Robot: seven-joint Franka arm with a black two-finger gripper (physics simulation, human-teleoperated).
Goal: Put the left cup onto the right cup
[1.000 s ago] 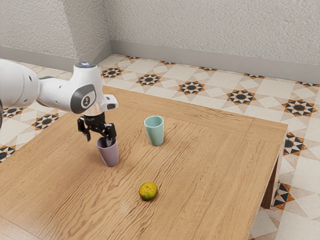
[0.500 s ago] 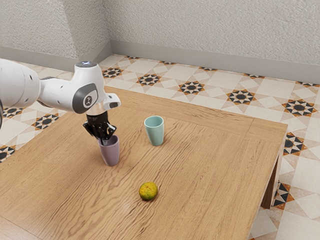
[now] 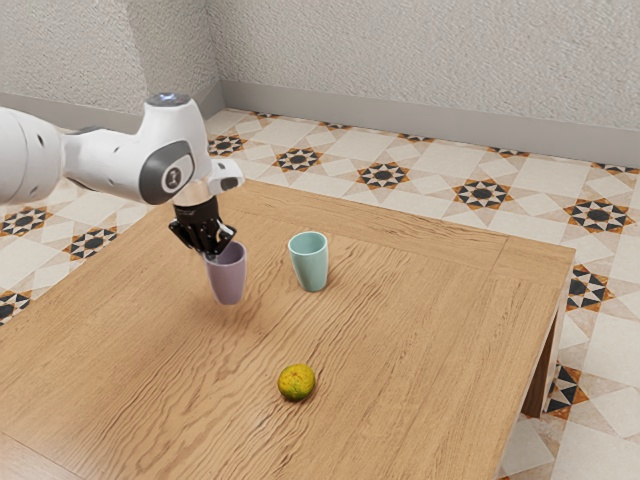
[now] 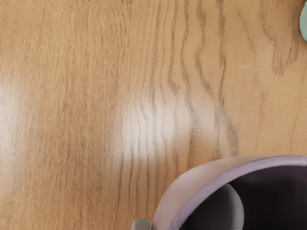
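Exterior view: the gripper (image 3: pixel 212 247) is clenched on the rim of the purple cup (image 3: pixel 227 275), which hangs upright above the table (image 3: pixel 420 330). The teal cup (image 3: pixel 309 262) stands near it, toward the exterior view's right. An orange (image 3: pixel 297 382) lies apart from both.

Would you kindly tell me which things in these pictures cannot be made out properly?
Exterior view: how the pincer's tips sit on the purple cup's rim, too small to tell.
Wrist view: most of the purple cup, cut off by the picture's edge.
Wrist view: the teal cup, a mere sliver at the edge.
Exterior view: the teal cup's inner bottom, hidden by its own wall.
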